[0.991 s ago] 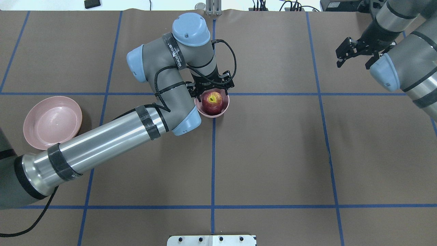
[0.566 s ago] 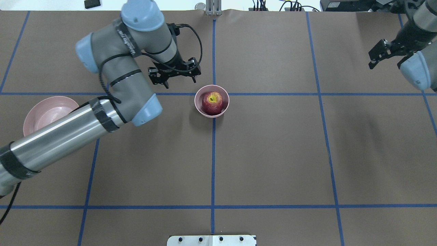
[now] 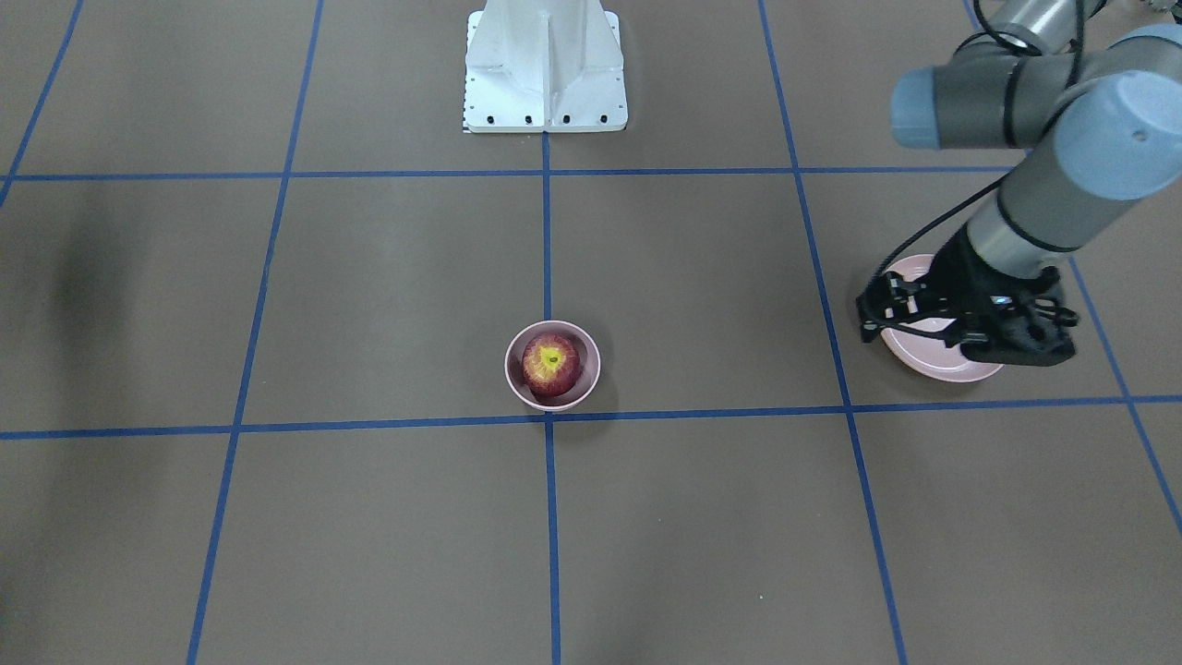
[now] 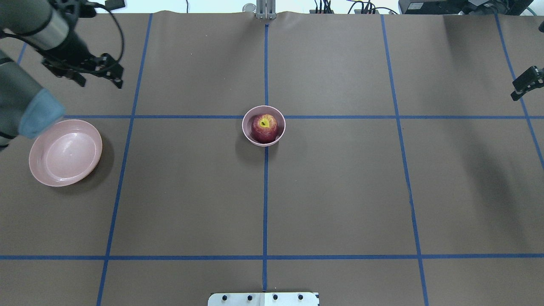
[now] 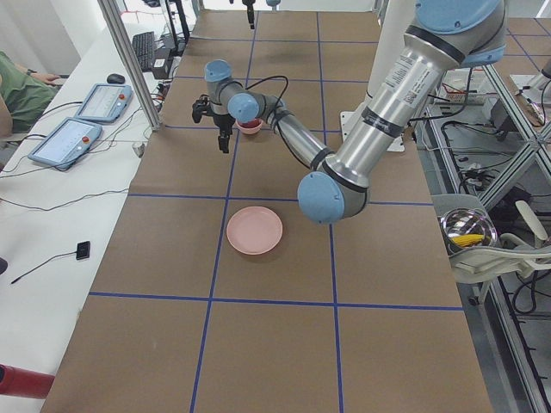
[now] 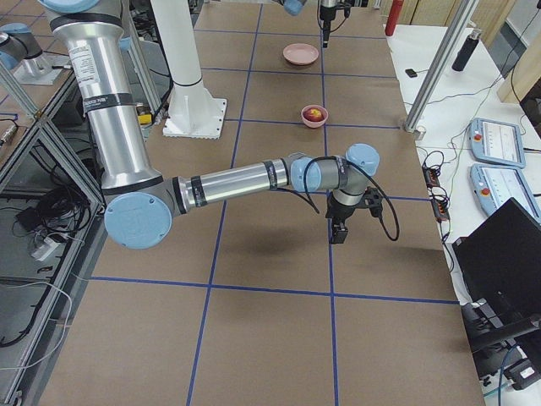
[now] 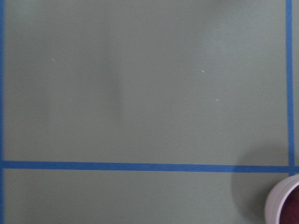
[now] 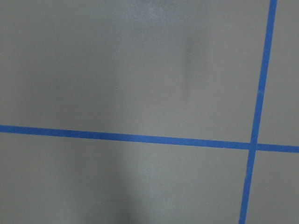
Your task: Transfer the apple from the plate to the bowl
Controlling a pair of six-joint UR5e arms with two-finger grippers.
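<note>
The dark-red apple (image 4: 264, 126) with its yellow stem patch sits in the small pink bowl (image 4: 249, 135) at the table's middle, also in the front view, apple (image 3: 551, 363) in bowl (image 3: 517, 388). The wide pink plate (image 4: 66, 152) lies empty at the left. My left gripper (image 4: 98, 78) is open and empty, raised beyond the plate, far left of the bowl; in the front view it (image 3: 960, 337) hangs over the plate (image 3: 933, 368). My right gripper (image 4: 525, 83) shows only partly at the right edge; it is open.
Brown table cover with blue tape grid lines. A white mount plate (image 4: 263, 298) sits at the near edge. The left wrist view shows bare table and the bowl's rim (image 7: 276, 205) in its lower right corner. Tablets (image 5: 65, 142) lie on a side bench.
My left gripper rose from above the bowl and swung away far left past the plate. My right arm drew back to the right edge. The apple stays in the bowl.
</note>
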